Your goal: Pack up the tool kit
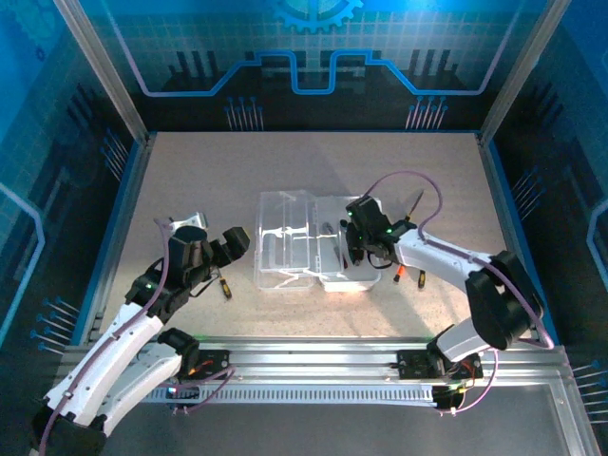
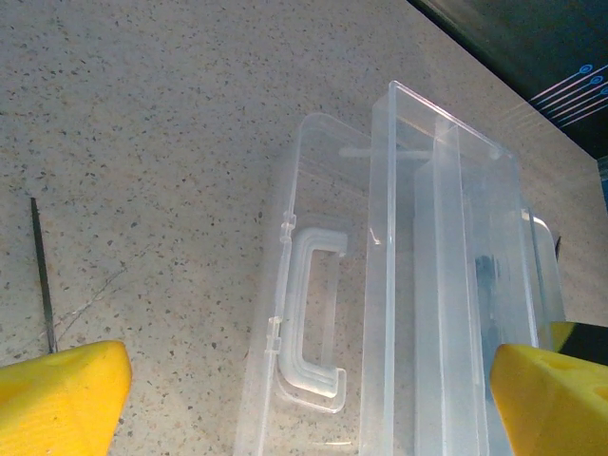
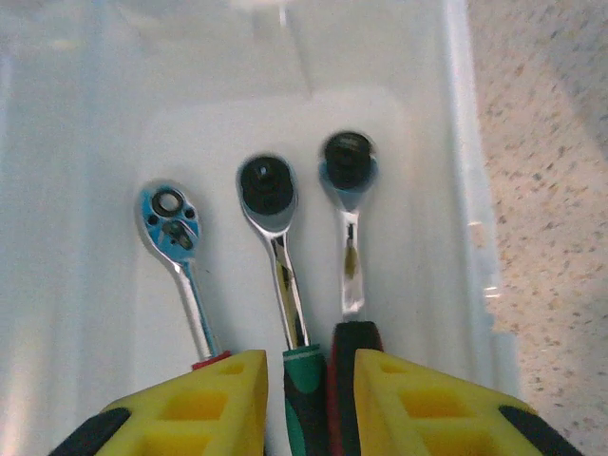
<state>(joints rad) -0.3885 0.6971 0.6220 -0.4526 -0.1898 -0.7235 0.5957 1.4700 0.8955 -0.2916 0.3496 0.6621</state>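
at the near left of the desk [image 1: 190, 180], a loose screwdriver [image 1: 225, 288] lies just nearward of the wide-open left pincer [image 1: 214, 242], its shaft running near-to-far. farther in, the right pincer [image 3: 309, 380] straddles a green-handled ratchet [image 3: 285, 275] inside the open case [image 1: 285, 242], jaws slightly parted; i cannot tell if it grips.

The left arm [image 1: 114, 347] and the right arm [image 1: 446, 255] are smooth white shells with chunky black joints. A thin purple cable [image 1: 418, 179] loops along each one. A small green light [image 1: 144, 285] glows on each forearm (the right arm's sits close to its wrist). The left hand [image 1: 220, 249] and right hand [image 1: 366, 242] are black blocks. Their fingers [image 3: 199, 404] are bright yellow with square recesses and black edging. The black bases [image 1: 195, 361] trail red and orange wires.
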